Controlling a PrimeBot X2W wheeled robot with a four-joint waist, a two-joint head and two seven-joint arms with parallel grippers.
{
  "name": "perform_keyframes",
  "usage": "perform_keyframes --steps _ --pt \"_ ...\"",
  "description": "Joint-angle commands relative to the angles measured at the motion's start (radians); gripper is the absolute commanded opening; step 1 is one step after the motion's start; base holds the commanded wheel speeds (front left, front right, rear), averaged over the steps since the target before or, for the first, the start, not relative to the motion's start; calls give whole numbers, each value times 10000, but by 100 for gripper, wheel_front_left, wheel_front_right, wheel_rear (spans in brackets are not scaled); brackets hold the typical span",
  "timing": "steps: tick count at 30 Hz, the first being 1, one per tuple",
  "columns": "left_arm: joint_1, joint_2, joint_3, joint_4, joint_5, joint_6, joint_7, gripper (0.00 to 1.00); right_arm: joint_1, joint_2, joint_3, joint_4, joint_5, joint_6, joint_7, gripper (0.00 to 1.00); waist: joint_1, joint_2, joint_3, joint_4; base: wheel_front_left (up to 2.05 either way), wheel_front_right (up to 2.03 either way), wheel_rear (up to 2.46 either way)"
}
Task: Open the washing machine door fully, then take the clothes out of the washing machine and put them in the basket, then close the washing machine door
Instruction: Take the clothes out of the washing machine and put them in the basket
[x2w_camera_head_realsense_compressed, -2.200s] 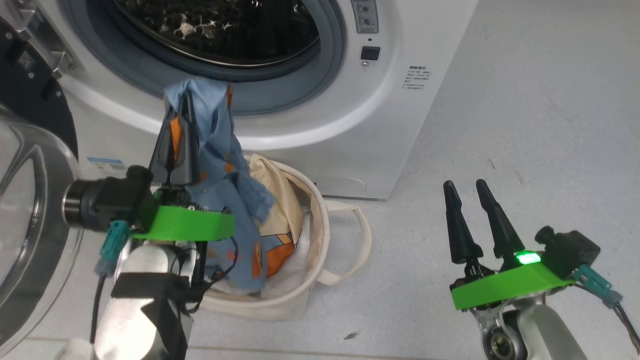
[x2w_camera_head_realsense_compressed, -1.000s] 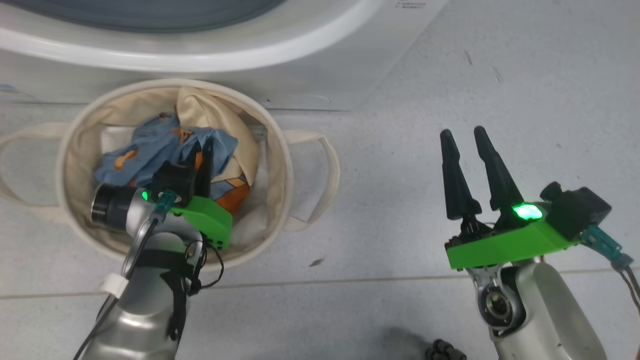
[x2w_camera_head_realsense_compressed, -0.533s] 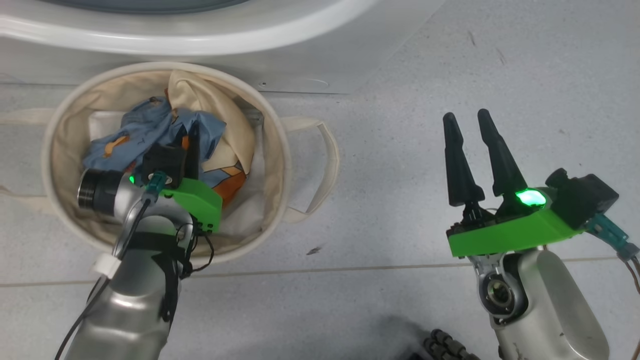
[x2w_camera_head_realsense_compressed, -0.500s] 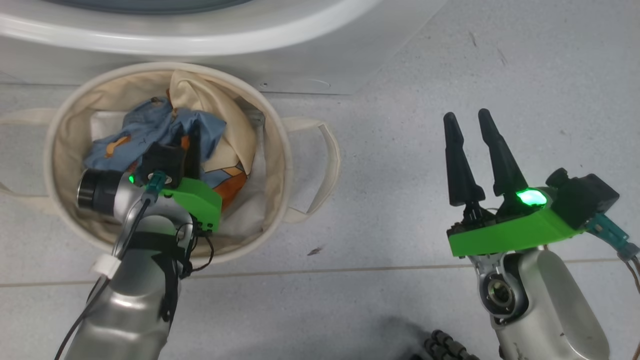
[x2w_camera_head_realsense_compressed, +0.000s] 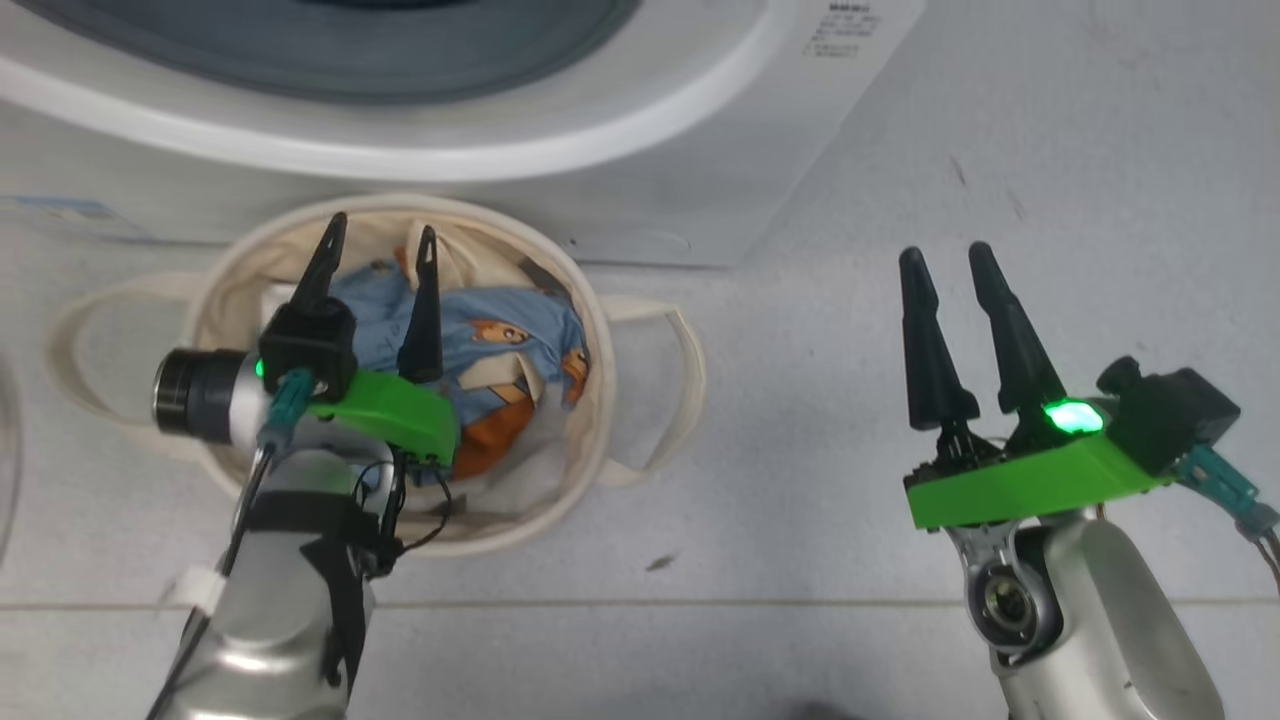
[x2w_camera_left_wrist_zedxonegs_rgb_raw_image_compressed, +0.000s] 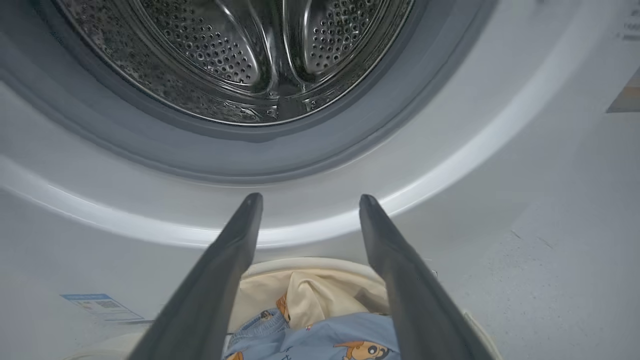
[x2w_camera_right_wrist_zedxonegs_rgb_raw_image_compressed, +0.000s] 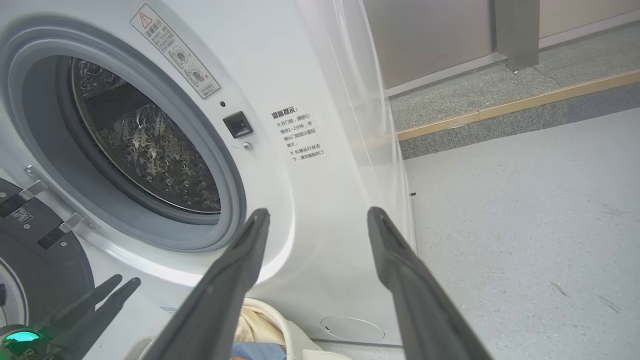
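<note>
The clothes (x2w_camera_head_realsense_compressed: 505, 340) now lie loose in the basket (x2w_camera_head_realsense_compressed: 500, 530). The left gripper (x2w_camera_head_realsense_compressed: 378, 230) is above it, jaws wide and empty. The right gripper (x2w_camera_head_realsense_compressed: 944, 252), well right of the basket, is fully open. Unloading looks finished.

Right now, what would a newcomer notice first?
The blue bear-print clothes heaped in the cream basket at the foot of the washing machine, with the left end effector open above them. Then the shiny perforated drum in the left wrist view, and the right end effector, open, on its bright green mount at lower right.
</note>
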Motion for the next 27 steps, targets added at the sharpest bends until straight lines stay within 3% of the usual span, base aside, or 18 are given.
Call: perform_keyframes --steps 1,14,27 --pt "278 156 377 -675 -104 29 -47 100 265 -4 98 -268 -121 2 -122 100 0 0 -478 242 0 0 0" --pt "2596 -144 798 -3862 -507 -227 -47 100 1011 -4 -261 -283 -374 2 -122 100 0 0 -2331 901 0 0 0" --pt "4248 -217 854 -4443 -731 131 -47 100 1775 -4 -405 -142 -369 2 -122 100 0 0 -3240 1096 0 0 0"
